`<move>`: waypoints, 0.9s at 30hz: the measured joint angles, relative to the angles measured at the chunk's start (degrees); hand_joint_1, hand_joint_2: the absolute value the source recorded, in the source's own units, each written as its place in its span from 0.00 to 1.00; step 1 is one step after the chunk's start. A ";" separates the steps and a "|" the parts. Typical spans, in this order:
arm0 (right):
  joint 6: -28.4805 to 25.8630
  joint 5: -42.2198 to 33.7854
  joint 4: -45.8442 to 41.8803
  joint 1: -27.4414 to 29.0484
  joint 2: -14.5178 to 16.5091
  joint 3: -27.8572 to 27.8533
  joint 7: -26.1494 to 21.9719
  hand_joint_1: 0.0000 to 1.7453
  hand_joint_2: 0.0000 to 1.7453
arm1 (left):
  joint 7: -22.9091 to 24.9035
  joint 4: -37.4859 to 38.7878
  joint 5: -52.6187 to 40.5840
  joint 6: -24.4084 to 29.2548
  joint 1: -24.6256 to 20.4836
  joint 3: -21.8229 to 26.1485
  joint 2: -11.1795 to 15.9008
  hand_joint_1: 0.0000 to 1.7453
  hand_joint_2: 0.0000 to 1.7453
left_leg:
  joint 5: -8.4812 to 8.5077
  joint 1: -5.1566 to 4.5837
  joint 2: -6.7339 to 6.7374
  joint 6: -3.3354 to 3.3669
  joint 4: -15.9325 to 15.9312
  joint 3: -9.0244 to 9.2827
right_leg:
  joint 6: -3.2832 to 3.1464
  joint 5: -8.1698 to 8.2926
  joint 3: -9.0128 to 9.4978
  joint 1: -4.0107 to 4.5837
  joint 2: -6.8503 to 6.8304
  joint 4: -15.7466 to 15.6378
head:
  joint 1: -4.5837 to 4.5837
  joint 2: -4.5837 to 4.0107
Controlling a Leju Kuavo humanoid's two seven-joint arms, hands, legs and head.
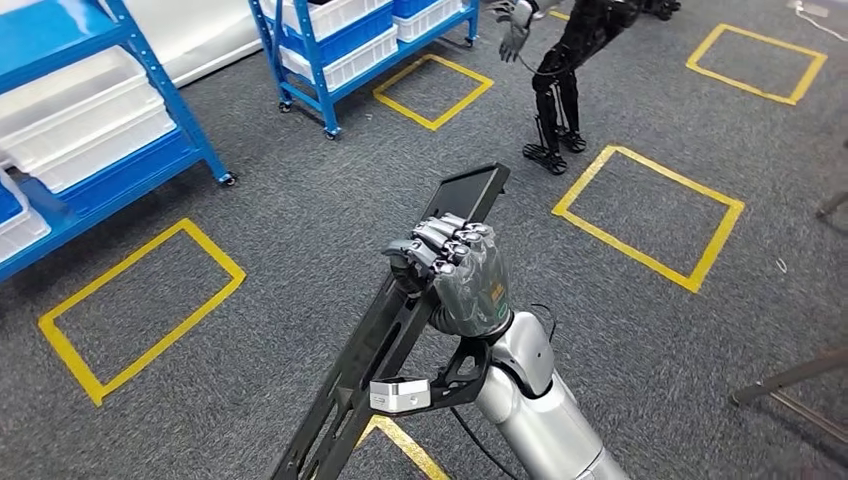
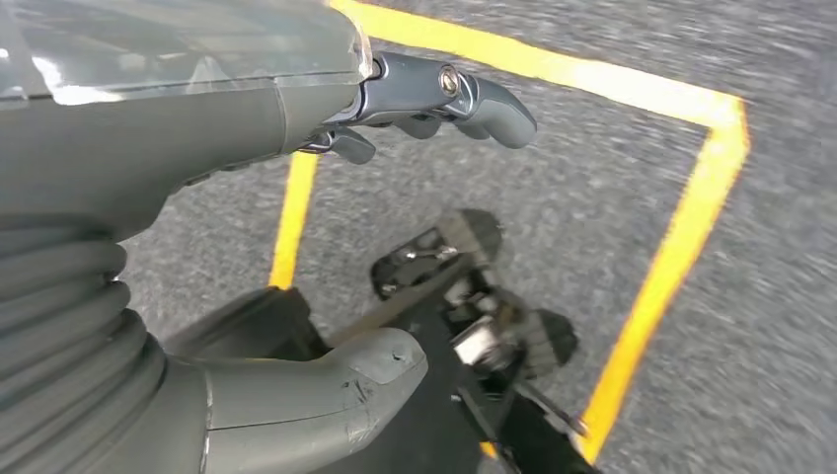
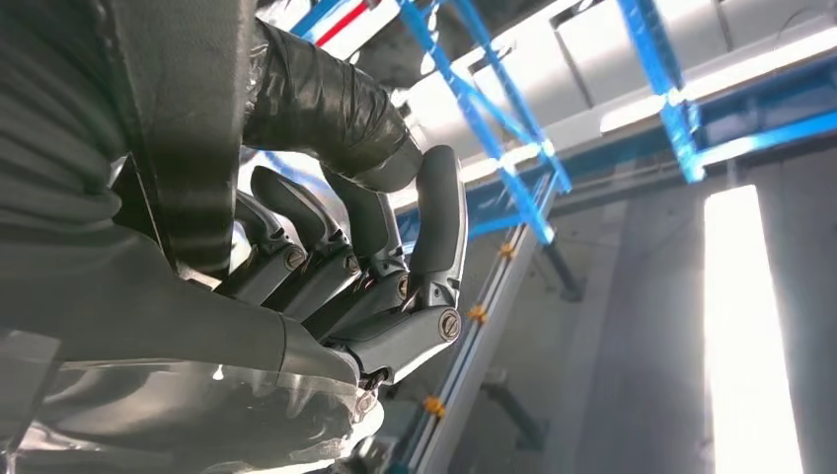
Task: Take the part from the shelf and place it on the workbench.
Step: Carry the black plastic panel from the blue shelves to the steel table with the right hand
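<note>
Black part [image 1: 400, 330] gripped by right hand [image 1: 455, 265], left hand [image 2: 296, 247] over carpet

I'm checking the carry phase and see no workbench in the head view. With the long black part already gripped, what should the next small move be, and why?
Probably keep the grip and turn on toward the workbench. The right hand is wrapped around the long black part, held clear above the grey carpet; the blue shelves lie off to the side. The left hand holds nothing.

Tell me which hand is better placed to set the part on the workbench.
The right hand: its fingers are wrapped around the long black part. The left hand hangs over the floor with fingers apart, holding nothing.
</note>
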 joint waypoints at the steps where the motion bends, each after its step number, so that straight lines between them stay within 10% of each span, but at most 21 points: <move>1: 0.01 -0.05 0.00 -0.23 0.07 0.01 0.00 1.00 1.00 | -0.11 0.00 0.03 0.08 -0.14 0.03 0.01 0.00 1.00 | -1.71 0.13 -1.60 -0.15 2.66 -1.13 | -0.27 0.11 0.02 -0.05 0.53 -0.08 | 0.00 0.00; 5: 0.02 0.01 0.18 -0.65 0.25 0.02 0.20 1.00 1.00 | -0.27 0.00 0.01 0.38 -0.02 0.12 0.02 0.00 1.00 | -5.73 0.14 -4.03 0.15 14.50 -6.89 | -0.66 0.22 -0.04 0.47 3.41 -0.01 | 0.01 0.00; 9: 0.02 0.25 0.36 -1.41 0.24 0.23 1.09 1.00 1.00 | -0.55 0.00 0.10 0.63 -0.08 0.25 0.10 0.00 1.00 | 1.78 0.08 -7.83 1.48 2.63 -2.32 | -0.49 0.30 -0.07 0.56 6.60 0.30 | 0.02 0.00; 11: 0.02 0.15 0.42 -1.92 0.21 0.38 1.59 1.00 1.00 | -0.66 0.00 0.13 0.63 -0.07 0.42 0.16 0.00 1.00 | 2.58 -0.07 -9.92 1.95 -0.71 -1.03 | 0.14 0.62 -0.59 0.23 7.97 0.30 | -0.02 0.00; 13: 0.01 0.08 0.43 -2.12 0.07 0.47 1.92 1.00 1.00 | -0.72 0.00 0.08 0.54 -0.04 0.47 0.01 0.00 1.00 | 2.76 -0.17 -8.88 2.28 -1.61 -0.65 | 1.07 1.12 -0.93 0.00 9.40 -0.10 | -0.03 0.00; 20: 0.00 0.08 0.51 -2.90 -0.66 0.69 2.26 1.00 1.00 | -0.81 0.00 -0.02 0.26 0.25 0.51 -0.57 0.00 1.00 | 3.75 -0.51 -2.76 3.38 -3.49 0.09 | 2.02 -5.72 -7.86 0.32 1.30 14.14 | 0.05 0.00; 24: -0.01 0.09 0.65 -3.26 -1.07 1.04 2.61 1.00 1.00 | -0.81 0.00 -0.05 0.26 0.16 0.51 -0.97 0.00 1.00 | 2.98 -0.66 0.13 2.82 -2.69 0.10 | 1.86 -0.49 -1.60 0.36 -1.98 3.20 | 0.06 0.00; 27: -0.01 0.11 0.63 -3.75 -1.13 1.23 2.80 1.00 1.00 | -0.67 0.00 -0.08 0.19 0.04 0.53 -1.13 0.00 1.00 | 2.42 -0.95 1.67 1.89 -2.27 0.24 | 0.92 0.09 0.16 1.04 -2.83 -0.31 | 0.04 0.00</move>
